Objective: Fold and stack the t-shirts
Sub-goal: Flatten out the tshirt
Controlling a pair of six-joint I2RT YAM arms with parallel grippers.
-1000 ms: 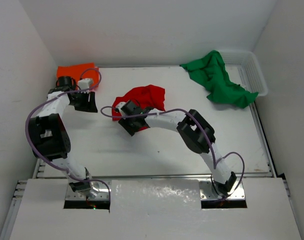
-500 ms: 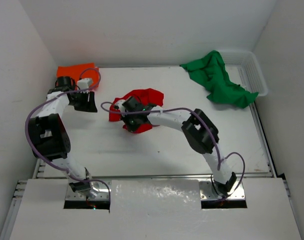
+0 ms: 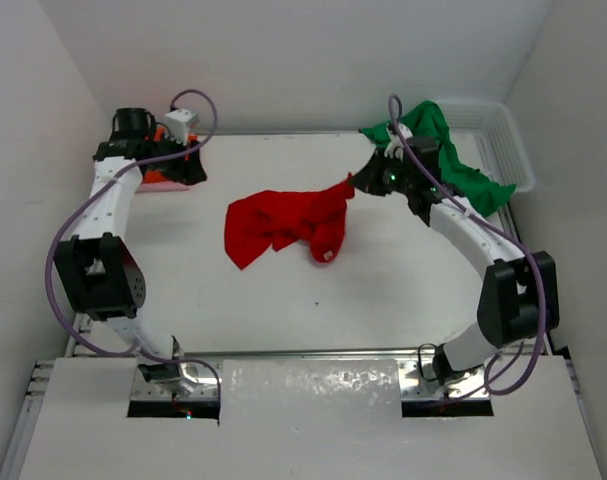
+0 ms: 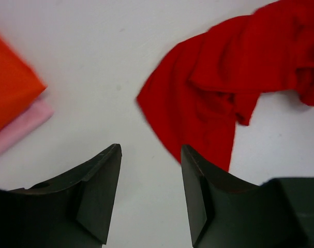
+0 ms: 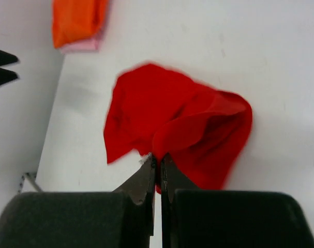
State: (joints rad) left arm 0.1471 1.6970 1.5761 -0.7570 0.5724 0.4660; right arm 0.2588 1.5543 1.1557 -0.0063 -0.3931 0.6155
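Tightly, right gripper (image 5: 158,161) pinches the soft, rumpled red t-shirt (image 3: 275,222)

Right claw (image 3: 364,186) pinches red shirt (image 3: 278,222) edge — cloth stretched mid-table; green shirt (image 3: 438,130) drapes basket (image 3: 513,150).

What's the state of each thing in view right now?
red t-shirt: unfolded, bunched, one edge lifted
orange t-shirt: folded, lying on the pink one
pink t-shirt: folded, under the orange one
green t-shirt: crumpled, draped over the basket's rim
basket: upright, far right corner
left gripper: open, empty
right gripper: shut on red t-shirt
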